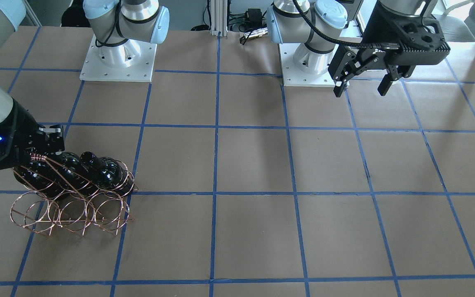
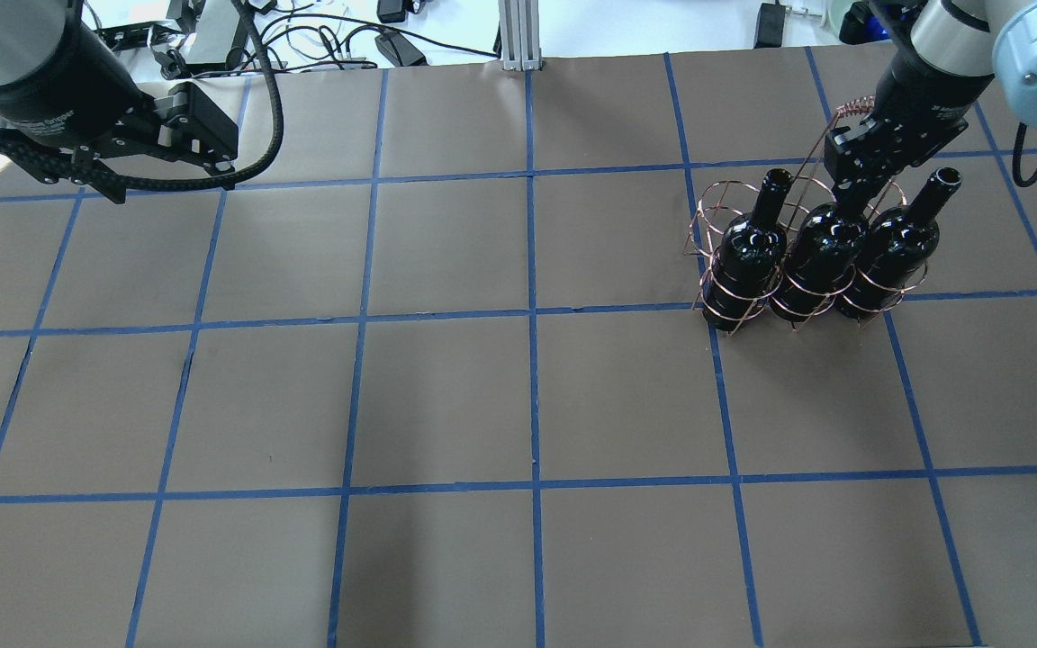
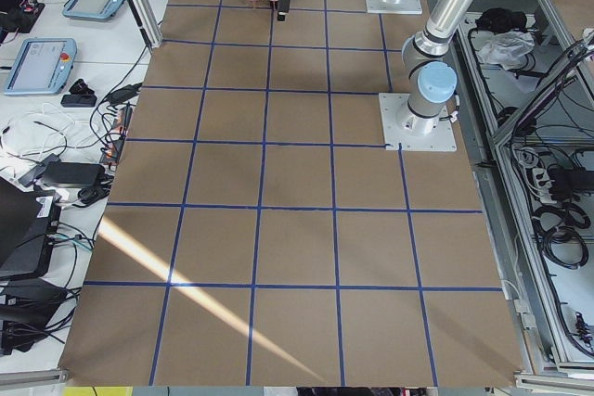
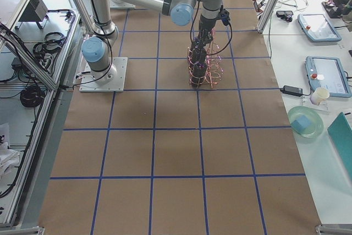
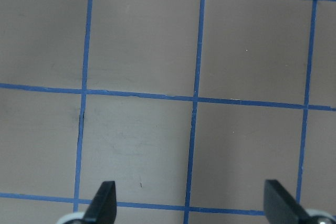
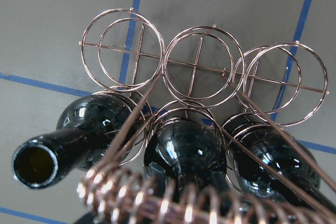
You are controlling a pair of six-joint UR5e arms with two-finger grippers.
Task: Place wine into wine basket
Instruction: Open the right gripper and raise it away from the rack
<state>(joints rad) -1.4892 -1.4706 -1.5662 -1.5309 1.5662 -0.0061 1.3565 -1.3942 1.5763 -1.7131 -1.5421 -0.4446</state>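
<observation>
The copper wire wine basket (image 2: 715, 205) stands at the table's right. Three glossy black wine bottles sit in its near row: a left one (image 2: 749, 256), a middle one (image 2: 820, 254) and a right one (image 2: 889, 241). My right gripper (image 2: 850, 200) is directly over the middle bottle, and its fingers are opening at that bottle's neck, beside the coiled handle (image 2: 853, 110). In the right wrist view the middle bottle (image 6: 184, 150) is below the camera and the basket's far row of rings (image 6: 199, 66) is empty. My left gripper (image 1: 362, 87) hangs open and empty at the far left; it also shows in the left wrist view (image 5: 191, 205).
Brown paper with a blue tape grid (image 2: 532, 315) covers the table. The two arm bases (image 1: 118, 57) stand at the robot's edge. Cables and power bricks (image 2: 392, 40) lie beyond the far edge. Side benches hold tablets and a green dish (image 4: 305, 122).
</observation>
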